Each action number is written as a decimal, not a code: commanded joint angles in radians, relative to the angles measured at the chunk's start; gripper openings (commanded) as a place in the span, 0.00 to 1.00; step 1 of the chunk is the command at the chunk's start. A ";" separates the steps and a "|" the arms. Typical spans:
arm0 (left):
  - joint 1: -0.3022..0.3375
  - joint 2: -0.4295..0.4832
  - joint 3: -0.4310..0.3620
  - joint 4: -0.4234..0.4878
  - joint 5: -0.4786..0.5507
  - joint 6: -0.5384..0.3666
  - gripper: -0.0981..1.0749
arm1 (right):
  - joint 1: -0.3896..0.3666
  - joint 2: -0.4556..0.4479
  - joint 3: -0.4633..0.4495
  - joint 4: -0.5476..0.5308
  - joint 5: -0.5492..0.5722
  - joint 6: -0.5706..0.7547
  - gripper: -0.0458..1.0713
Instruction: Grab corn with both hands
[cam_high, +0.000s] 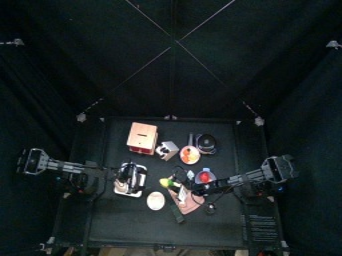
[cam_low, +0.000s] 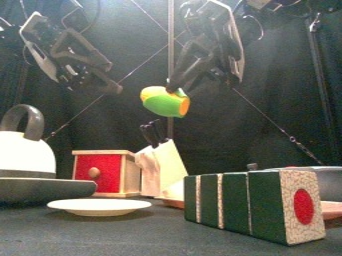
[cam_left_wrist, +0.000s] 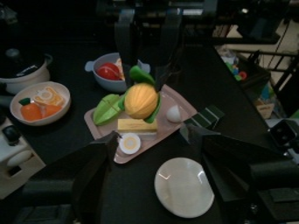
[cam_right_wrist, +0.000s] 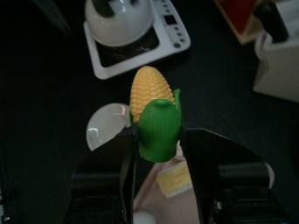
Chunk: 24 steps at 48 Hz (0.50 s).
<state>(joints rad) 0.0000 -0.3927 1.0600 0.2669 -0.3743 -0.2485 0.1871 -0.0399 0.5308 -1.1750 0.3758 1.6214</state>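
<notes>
Front view: right gripper (cam_low: 171, 82) clamps small yellow toy corn cob with green husk (cam_low: 164, 101) aloft above counter (cam_low: 147, 236); left gripper (cam_left_wrist: 149, 166) spread open, facing it; white round plate (cam_low: 99, 207), red-and-white box (cam_low: 107, 171), white kettle (cam_low: 24, 145) below.

- black table (cam_high: 107, 215), small, inside black curtains
- white plate (cam_low: 98, 207) flat near front edge
- sushi-roll block (cam_low: 257, 203) front right
- red-and-wood box (cam_low: 107, 172) behind plate
- kettle (cam_low: 23, 145) on stove tray (cam_low: 40, 188), left
- pink tray (cam_left_wrist: 107, 136) with food, mid-table
</notes>
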 joint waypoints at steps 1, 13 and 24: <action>-0.002 0.021 -0.032 0.011 -0.015 0.002 0.96 | 0.002 0.025 -0.038 -0.015 -0.003 -0.003 0.58; -0.002 0.077 -0.054 0.034 -0.075 0.000 0.96 | 0.002 0.046 -0.081 -0.023 -0.003 -0.006 0.58; -0.002 0.186 -0.112 0.026 -0.080 0.000 0.96 | 0.002 0.051 -0.100 -0.026 -0.003 -0.006 0.58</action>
<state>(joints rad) -0.0015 -0.2393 0.9925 0.2961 -0.4449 -0.2500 0.1871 0.0276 0.4602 -1.1965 0.3758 1.6153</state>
